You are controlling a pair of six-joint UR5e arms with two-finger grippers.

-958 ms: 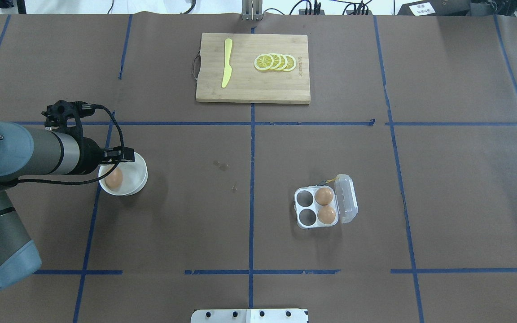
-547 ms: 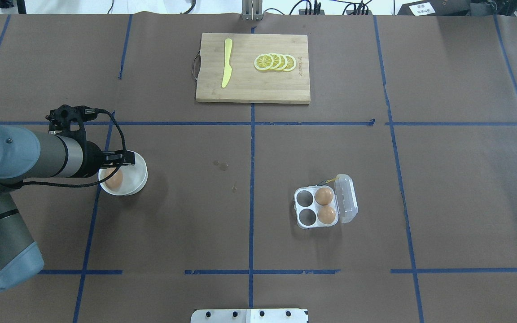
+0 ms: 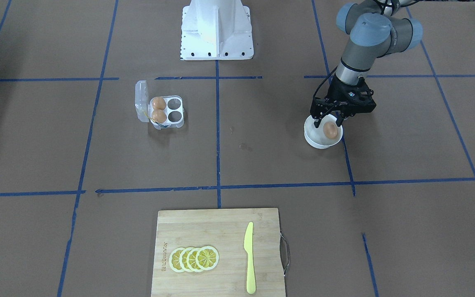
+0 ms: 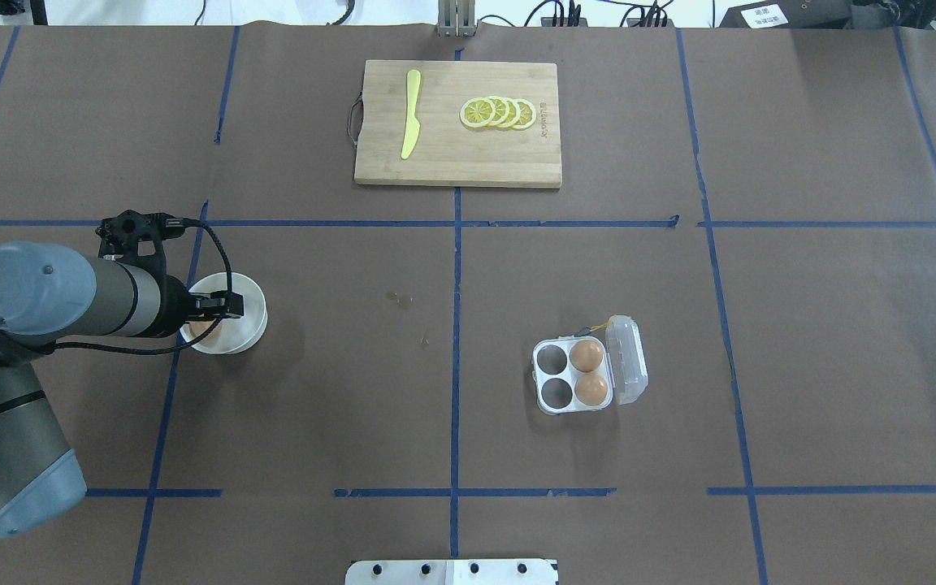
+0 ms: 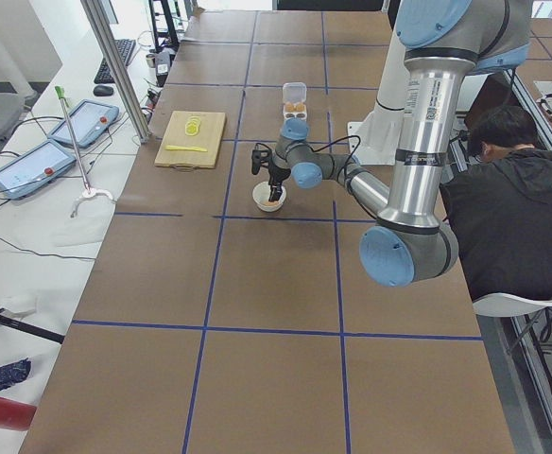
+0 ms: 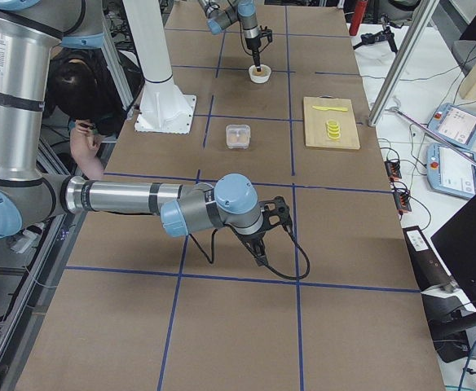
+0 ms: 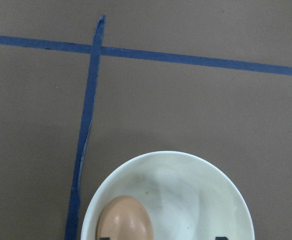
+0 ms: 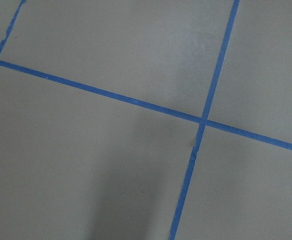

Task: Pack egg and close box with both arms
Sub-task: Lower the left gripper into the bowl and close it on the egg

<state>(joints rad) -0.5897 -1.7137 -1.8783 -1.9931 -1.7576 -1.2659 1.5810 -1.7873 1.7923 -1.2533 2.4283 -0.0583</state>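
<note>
Table (image 4: 842,325): brown paper, blue tape grid. Left arm (image 4: 70,288) reaches in over the table's left part in the overhead view. Right arm (image 6: 124,198) is held high over bare paper, well apart from the task items. Right gripper (image 6: 258,244) shows only in the side view, its jaws open. Wooden cutting board (image 4: 468,162) at the far edge carries a yellow knife (image 4: 410,114) and a row of lemon slices (image 4: 499,113). The box (image 4: 536,375) sits right of centre with its lid (image 4: 629,357) swung open; two eggs (image 4: 587,355) fill the two cups on the hinge side. White bowl (image 4: 249,313) lies under the left wrist. Left gripper (image 3: 327,123) points down into the bowl, jaws apart, one finger on each side of the egg (image 3: 330,130). The egg rests on the bowl's floor, off-centre, close by one fingertip; contact cannot be judged.
</note>
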